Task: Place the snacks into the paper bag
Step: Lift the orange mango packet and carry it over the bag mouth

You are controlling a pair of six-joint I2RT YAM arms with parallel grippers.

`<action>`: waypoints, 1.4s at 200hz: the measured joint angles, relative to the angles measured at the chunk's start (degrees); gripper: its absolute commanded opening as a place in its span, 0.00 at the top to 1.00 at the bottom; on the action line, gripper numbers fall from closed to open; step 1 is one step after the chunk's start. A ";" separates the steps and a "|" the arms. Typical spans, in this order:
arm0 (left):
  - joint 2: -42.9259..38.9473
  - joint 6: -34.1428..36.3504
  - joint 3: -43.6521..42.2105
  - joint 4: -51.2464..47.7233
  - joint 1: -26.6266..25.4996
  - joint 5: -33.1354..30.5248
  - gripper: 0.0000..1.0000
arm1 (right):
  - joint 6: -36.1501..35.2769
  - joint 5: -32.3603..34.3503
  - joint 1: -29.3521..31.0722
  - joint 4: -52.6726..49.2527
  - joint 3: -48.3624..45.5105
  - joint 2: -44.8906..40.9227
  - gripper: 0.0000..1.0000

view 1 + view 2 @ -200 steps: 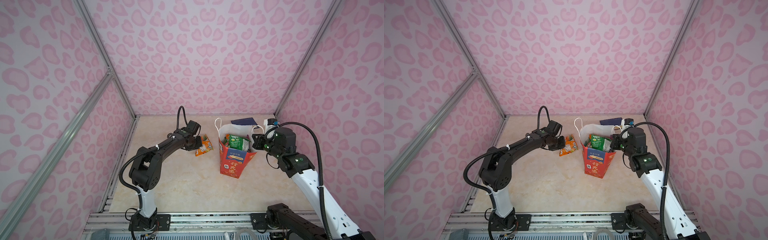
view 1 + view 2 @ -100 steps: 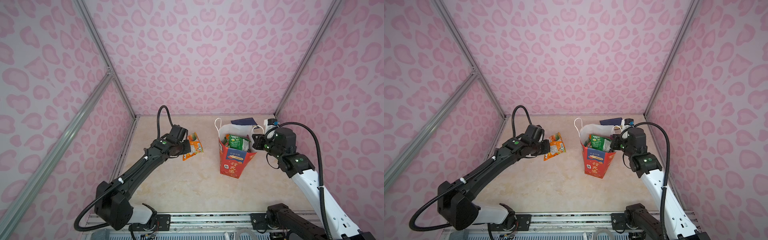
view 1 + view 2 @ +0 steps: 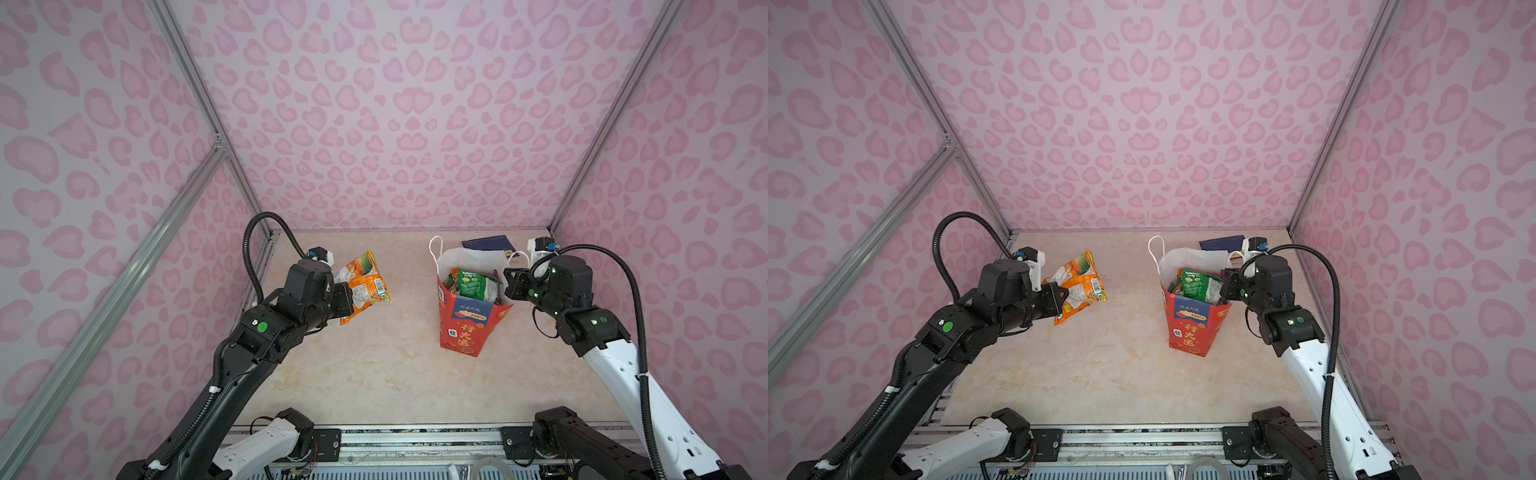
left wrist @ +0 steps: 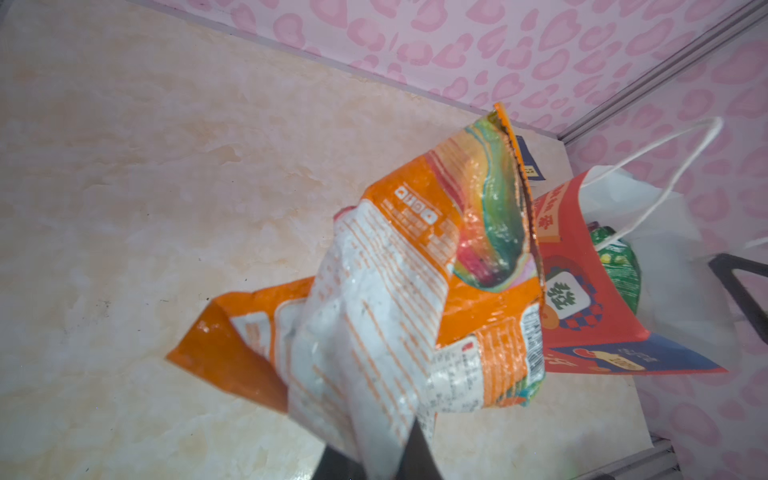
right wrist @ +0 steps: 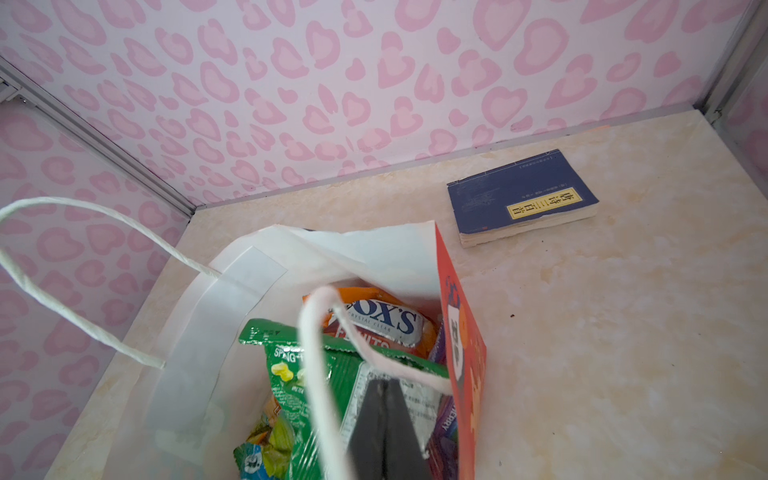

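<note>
**Orange packet held aloft, bag not yet reached.**

The left gripper (image 3: 347,301) is clamped on one end of an orange snack packet (image 3: 365,286), held clear of the table (image 3: 374,374). The paper bag (image 3: 465,328) stands well to the right of that gripper, mouth open, with other snacks (image 3: 473,284) already inside. The right gripper (image 3: 509,286) is closed at the bag's rim; whether paper is pinched cannot be told. The transfer step is judged in hand: the packet must next be carried above the mouth and released.
</note>
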 measured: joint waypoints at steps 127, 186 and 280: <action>23.82 3.74 33.55 2.97 -19.28 6.54 0.97 | 0.00 0.02 0.26 0.00 0.00 -0.15 1.00; 38.64 9.66 50.56 -2.47 -23.26 5.77 0.97 | 0.00 0.02 0.37 0.00 0.00 -0.20 1.00; 55.49 17.68 64.35 -9.64 -23.39 1.20 0.97 | -0.02 0.02 0.39 0.00 0.00 -0.20 1.00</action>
